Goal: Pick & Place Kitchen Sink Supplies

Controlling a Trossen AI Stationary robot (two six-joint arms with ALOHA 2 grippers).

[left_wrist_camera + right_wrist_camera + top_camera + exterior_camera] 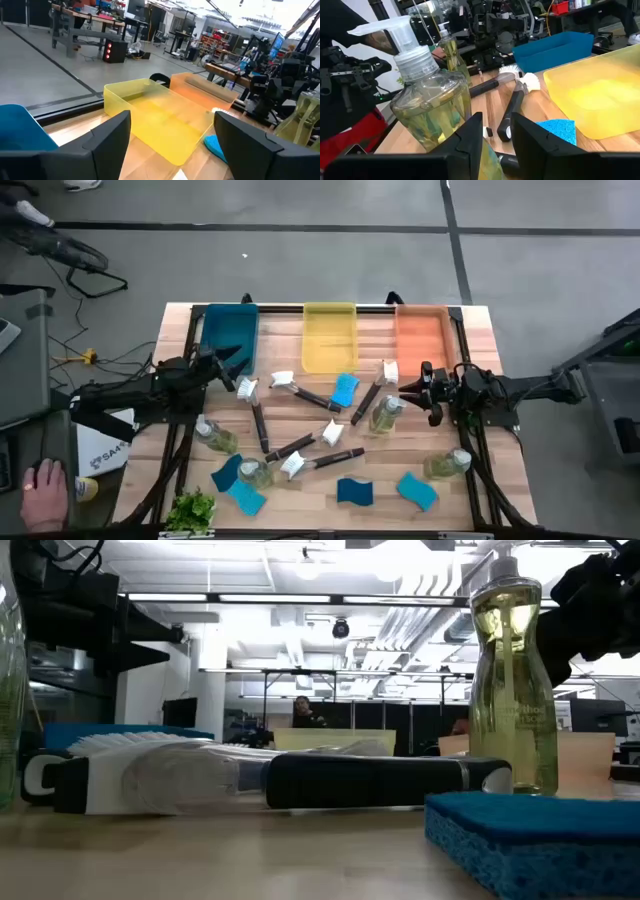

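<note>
Left gripper [228, 363] is held spread and empty over the table's [480, 330] rear left, beside the blue bin [229, 330]. Right gripper [428, 390] is seen narrowed, empty, just beside a bottle [385, 413] at centre right. Yellow bin [329, 335] and orange bin [422, 332] are lined up at the back. Brushes [300, 392], remaining bottles and sponges [355, 492] are scattered mid-table and in front.
</note>
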